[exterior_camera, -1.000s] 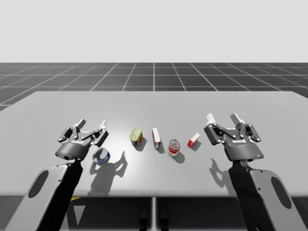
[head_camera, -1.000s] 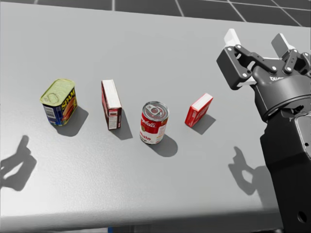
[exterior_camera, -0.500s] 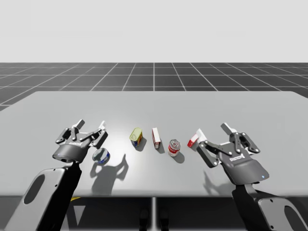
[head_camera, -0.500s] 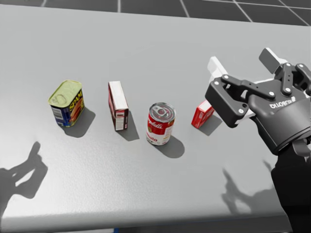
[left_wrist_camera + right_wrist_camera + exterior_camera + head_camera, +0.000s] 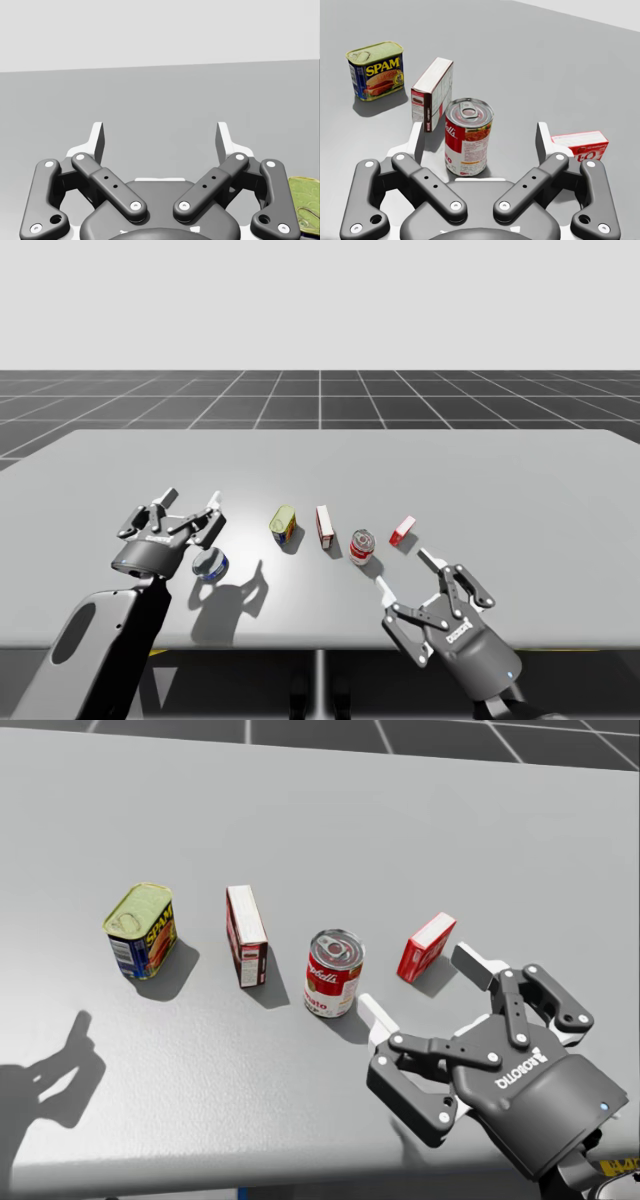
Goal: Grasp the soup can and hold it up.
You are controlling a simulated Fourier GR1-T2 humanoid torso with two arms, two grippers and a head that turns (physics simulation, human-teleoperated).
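Soup can [image 5: 468,137]: upright on bench [image 5: 520,470], just ahead.
My right fingers [image 5: 416,142]: wide, aimed to straddle it.
My left fingers [image 5: 97,142]: wide, idle.

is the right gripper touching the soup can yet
Apart. In the right wrist view the soup can stands between the right gripper's open fingers, with a clear gap beside each finger.

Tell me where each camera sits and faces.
High view: fixed above, looking down at the table; left gripper, right gripper.
Head view: on my head, looking down at the soup can; right gripper.
Left wrist view: on left hand, facing bare table; open fingers.
Right wrist view: on right hand, facing soup can; open fingers.
Head and right wrist views share the soup can.
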